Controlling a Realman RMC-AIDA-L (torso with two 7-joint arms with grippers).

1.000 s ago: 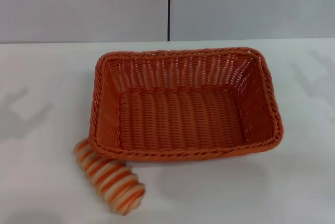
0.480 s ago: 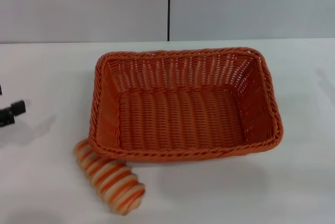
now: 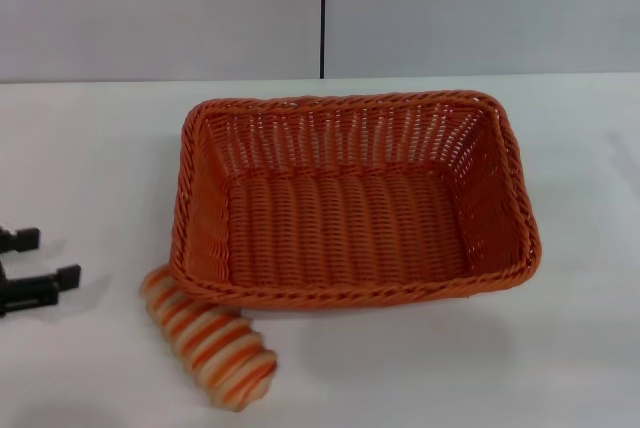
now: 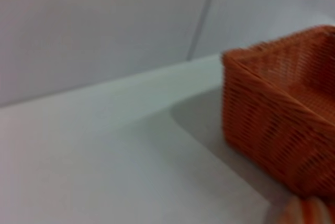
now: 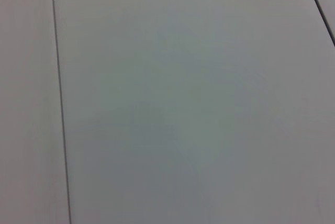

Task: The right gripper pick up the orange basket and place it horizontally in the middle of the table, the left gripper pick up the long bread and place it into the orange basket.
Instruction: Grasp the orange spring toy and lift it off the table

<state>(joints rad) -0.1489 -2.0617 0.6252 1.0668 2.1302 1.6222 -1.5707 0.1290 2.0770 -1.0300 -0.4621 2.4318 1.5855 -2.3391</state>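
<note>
The long bread is seen lying on the table at the near left corner of the orange basket, its far end touching or tucked just under the basket's near rim, its length running diagonally toward the near right. In the left wrist view only a striped tip of it is caught, just beside the basket's corner.

The basket is set upright with its long side across the table, roughly central, and nothing is seen inside it. The basket step is therefore judged to be done, and the bread step is judged to be the one in hand.

The left gripper is found at the left edge of the head view, low over the table and apart from the bread, to its left. Two black fingertips are shown with a clear gap between them, so the claw is taken to be spread, and nothing is held in it.

The right gripper is not in view; only a plain grey panelled surface is shown by its wrist camera.

For the next move, the left claw would need to be carried rightward and nearer, lined up across the loaf's narrow width and lowered around it. Care would be called for near the basket rim, since the loaf's far end lies against it.
</note>
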